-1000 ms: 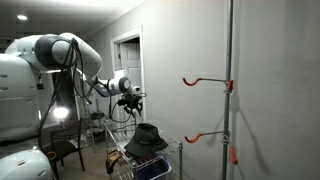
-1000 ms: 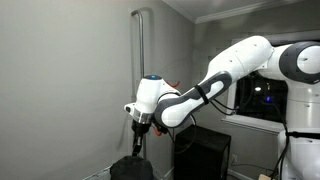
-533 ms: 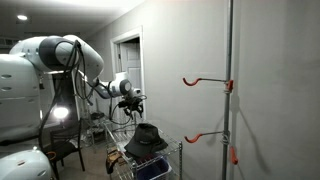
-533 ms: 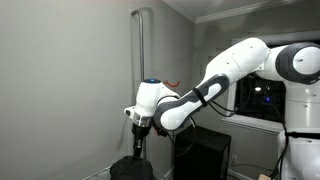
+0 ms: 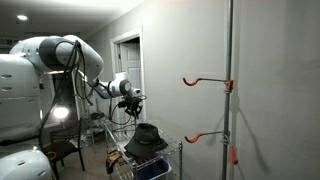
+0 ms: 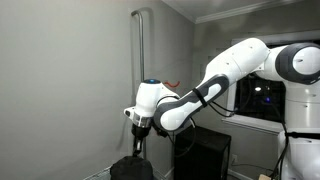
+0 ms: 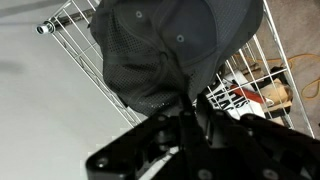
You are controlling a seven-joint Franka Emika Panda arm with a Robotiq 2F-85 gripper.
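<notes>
The cap (image 5: 147,137) sits propped atop the wire basket (image 7: 70,15), open to the gripper (image 5: 133,106) hanging at its 12 o'clock; the fingers stand nearly closed, but I cannot tell whether they pinch it.

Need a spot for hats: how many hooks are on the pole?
2: an upper hook and a lower hook, both on the pole. An orange fitting below may hide a third.

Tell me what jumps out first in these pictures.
A black cap lies on a wire basket, with the gripper right over it in the wrist view. In an exterior view the big white arm reaches down from the side. In an exterior view, two hooks stick out from a tall pole.
</notes>
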